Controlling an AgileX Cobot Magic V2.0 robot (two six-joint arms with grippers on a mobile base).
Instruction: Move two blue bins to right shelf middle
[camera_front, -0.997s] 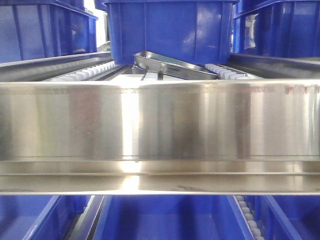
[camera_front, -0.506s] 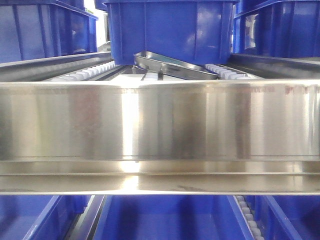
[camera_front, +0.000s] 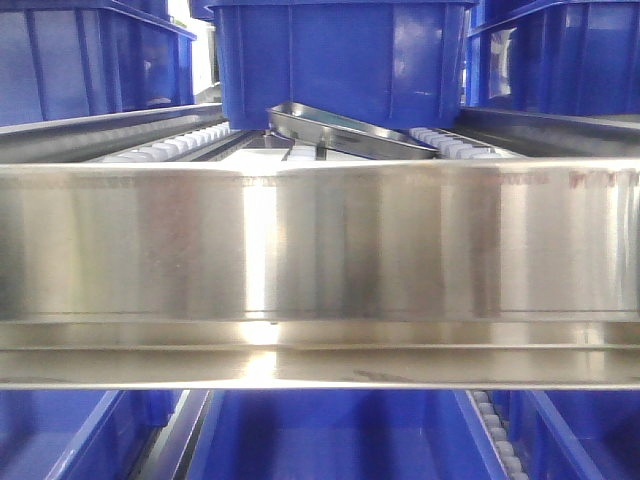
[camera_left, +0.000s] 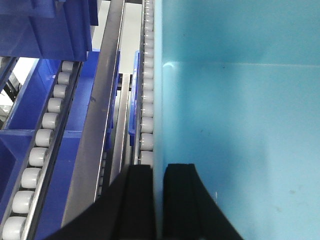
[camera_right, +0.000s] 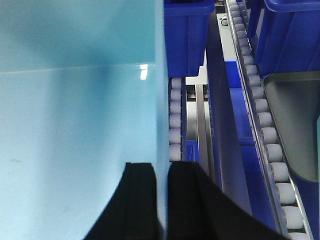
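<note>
Blue plastic bin (camera_left: 240, 125) is being pinched at opposite walls by the black left pincer (camera_left: 159, 200) and right pincer (camera_right: 162, 200). Setting it down at its goal is looking unfinished.

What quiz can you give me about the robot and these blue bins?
1. True or false: the left gripper has one finger on each side of the held bin's wall.
2. Pick one: in the front view, what lies just in front of the middle blue bin? A) a steel tray B) a red ball C) a paper cup
3. Short answer: what colour are the rollers beside the right gripper?

Key: 1 true; 2 A; 3 white.
</note>
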